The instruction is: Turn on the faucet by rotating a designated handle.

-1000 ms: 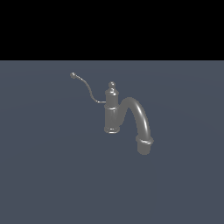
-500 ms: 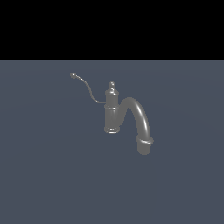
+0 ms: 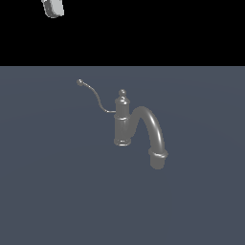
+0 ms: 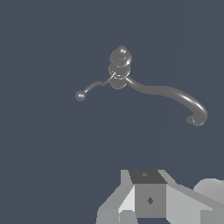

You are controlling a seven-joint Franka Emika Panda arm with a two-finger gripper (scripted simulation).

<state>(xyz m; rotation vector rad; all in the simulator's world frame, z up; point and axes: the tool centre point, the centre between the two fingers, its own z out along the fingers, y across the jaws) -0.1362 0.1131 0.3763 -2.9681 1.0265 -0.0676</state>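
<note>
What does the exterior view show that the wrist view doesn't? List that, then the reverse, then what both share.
Only the exterior view: the faucet from the side, its post upright, its spout arching down, and a pale robot part high above. Only the wrist view: the faucet seen from above, knob finial over the post, plus grey gripper hardware at the frame edge; its jaws are visible. Both: the handle, untouched, and the dark floor.
</note>
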